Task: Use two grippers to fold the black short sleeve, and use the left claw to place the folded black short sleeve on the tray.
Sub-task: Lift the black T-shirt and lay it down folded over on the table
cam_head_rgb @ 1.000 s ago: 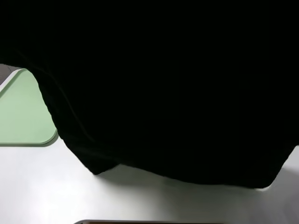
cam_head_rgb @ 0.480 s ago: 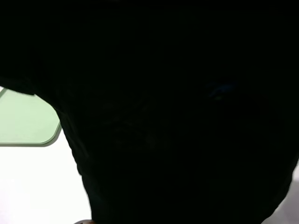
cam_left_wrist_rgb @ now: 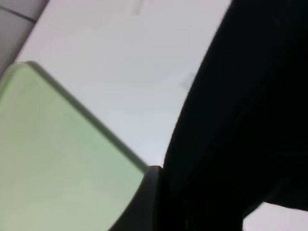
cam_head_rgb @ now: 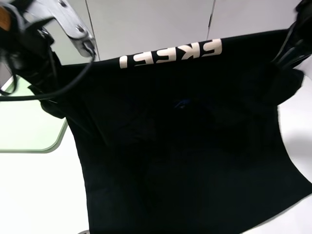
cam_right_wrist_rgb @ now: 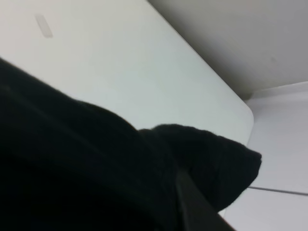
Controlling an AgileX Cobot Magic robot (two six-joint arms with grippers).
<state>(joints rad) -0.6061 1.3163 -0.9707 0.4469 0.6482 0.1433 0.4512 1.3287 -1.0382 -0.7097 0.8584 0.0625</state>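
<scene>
The black short sleeve (cam_head_rgb: 185, 146) hangs in the air, held up by both arms and spread wide across the exterior high view. White letters (cam_head_rgb: 170, 53) run along its top edge and a small blue label (cam_head_rgb: 181, 103) shows mid-cloth. My left gripper (cam_head_rgb: 90, 50) is shut on the upper left corner, under its silver bracket (cam_head_rgb: 73, 24). My right gripper (cam_head_rgb: 292, 36) pinches the upper right corner, mostly hidden by cloth and cables. The pale green tray (cam_head_rgb: 29, 131) lies at the left, partly behind the shirt. Each wrist view shows black cloth (cam_left_wrist_rgb: 240, 120) (cam_right_wrist_rgb: 72, 168) against a dark finger (cam_left_wrist_rgb: 151, 202) (cam_right_wrist_rgb: 192, 207).
The white tabletop (cam_head_rgb: 39, 195) lies under the hanging shirt and shows at the lower left and far right. A grey panelled wall (cam_head_rgb: 156, 24) stands behind. The table's rounded far corner (cam_right_wrist_rgb: 245, 110) shows in the right wrist view.
The shirt, which blacked out nearly the whole exterior view, has moved away from the camera. Its lettered top edge, both arms and the wall now show.
</scene>
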